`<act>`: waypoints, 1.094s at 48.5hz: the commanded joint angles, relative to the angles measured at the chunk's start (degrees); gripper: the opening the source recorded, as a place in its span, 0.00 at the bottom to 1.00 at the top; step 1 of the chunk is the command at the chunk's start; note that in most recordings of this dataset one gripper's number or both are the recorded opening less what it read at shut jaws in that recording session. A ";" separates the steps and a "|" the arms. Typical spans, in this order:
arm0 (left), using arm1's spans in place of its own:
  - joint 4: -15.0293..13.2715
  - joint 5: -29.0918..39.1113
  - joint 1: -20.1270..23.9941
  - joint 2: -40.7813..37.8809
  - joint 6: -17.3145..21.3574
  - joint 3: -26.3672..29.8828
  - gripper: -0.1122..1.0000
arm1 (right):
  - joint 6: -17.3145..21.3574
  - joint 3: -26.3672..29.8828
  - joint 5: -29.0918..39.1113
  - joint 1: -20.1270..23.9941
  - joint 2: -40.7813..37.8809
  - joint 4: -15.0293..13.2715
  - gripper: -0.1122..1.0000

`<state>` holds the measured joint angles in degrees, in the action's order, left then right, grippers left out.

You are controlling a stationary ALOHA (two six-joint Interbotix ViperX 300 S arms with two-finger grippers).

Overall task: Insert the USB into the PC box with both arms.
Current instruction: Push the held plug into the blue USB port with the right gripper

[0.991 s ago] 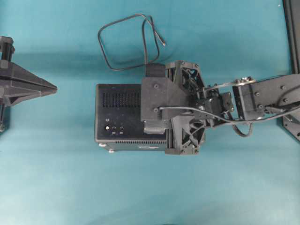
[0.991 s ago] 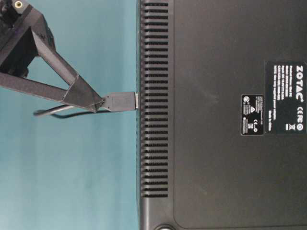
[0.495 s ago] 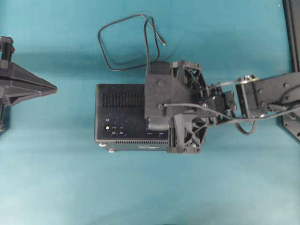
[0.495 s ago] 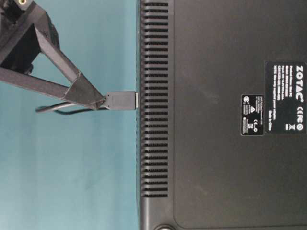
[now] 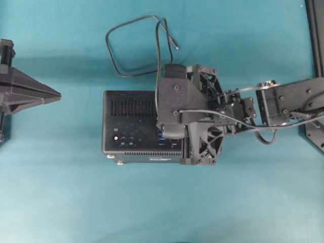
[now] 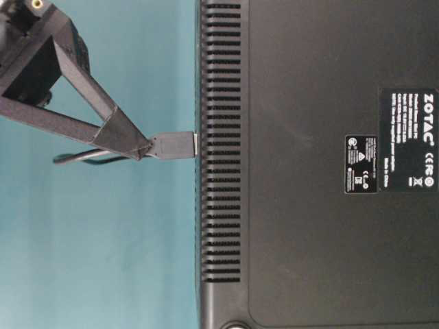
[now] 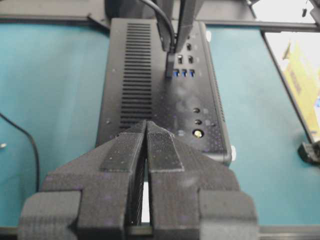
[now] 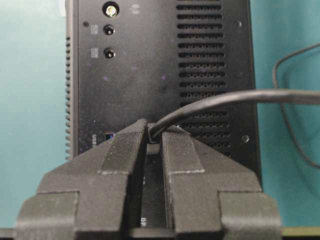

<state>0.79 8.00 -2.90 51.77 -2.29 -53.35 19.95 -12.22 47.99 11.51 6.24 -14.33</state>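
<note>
One PC box [image 5: 129,126], one USB [image 6: 171,144] pinched in right hand [image 8: 152,135]; left hand [image 7: 146,131] closed, empty.

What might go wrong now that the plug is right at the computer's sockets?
1. The right pincer grips the USB plug only at its rear end, so a push could tilt it against the blue ports instead of seating it.
2. The left pincer is shut and apart from the PC box, so nothing braces it; the box could slide.
3. The loose cable loop could tug the plug sideways.
</note>
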 commanded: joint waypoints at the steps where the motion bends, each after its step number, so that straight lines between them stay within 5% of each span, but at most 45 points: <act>1: 0.18 -0.53 -0.09 -0.26 -0.09 1.32 0.10 | 1.41 -0.26 0.35 1.14 -0.09 0.62 0.16; 21: 0.18 -0.53 -0.09 -0.26 -0.09 1.41 0.10 | 1.67 -0.88 0.26 -1.05 0.00 -1.93 0.16; 53: 0.18 -0.53 -0.09 -0.26 -0.09 1.49 0.10 | 2.72 -1.67 0.18 0.97 -0.26 0.18 0.16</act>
<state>0.79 8.00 -2.90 51.68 -2.29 -53.35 22.24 -13.18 47.72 11.95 6.42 -14.85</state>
